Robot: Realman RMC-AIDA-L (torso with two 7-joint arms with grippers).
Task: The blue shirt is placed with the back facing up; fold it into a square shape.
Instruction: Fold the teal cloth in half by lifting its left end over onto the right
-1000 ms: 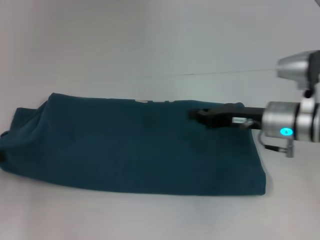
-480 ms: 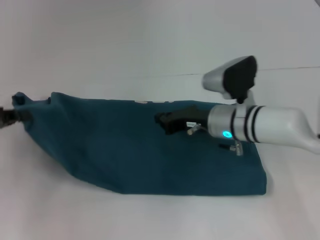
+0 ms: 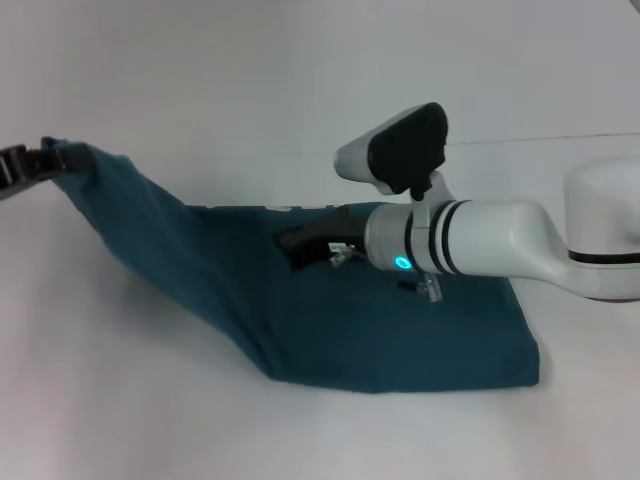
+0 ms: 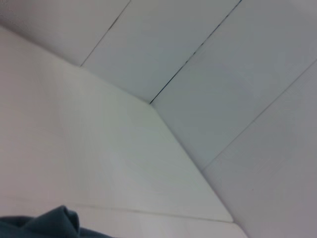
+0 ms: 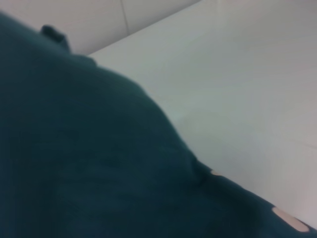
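Observation:
The blue shirt (image 3: 400, 330) lies as a long folded band across the white table (image 3: 300, 80). Its left end is lifted and pulled taut up to the far left, where my left gripper (image 3: 25, 165) is shut on the corner. My right gripper (image 3: 298, 246) reaches in from the right and rests low over the middle of the shirt, near its far edge. A strip of white lettering (image 3: 290, 207) peeks out along that edge. The right wrist view is mostly filled by shirt fabric (image 5: 74, 148). The left wrist view shows only a bit of the blue shirt (image 4: 49, 225).
The right arm's white forearm (image 3: 500, 250) and its wrist camera housing (image 3: 395, 150) hang over the shirt's right half. Bare white tabletop surrounds the shirt, with a thin seam line (image 3: 540, 140) running across at the back.
The left gripper has risen and lifted the shirt's left end off the table, leaving a slanted edge. The right gripper has travelled left across the shirt, from near its right end to its middle.

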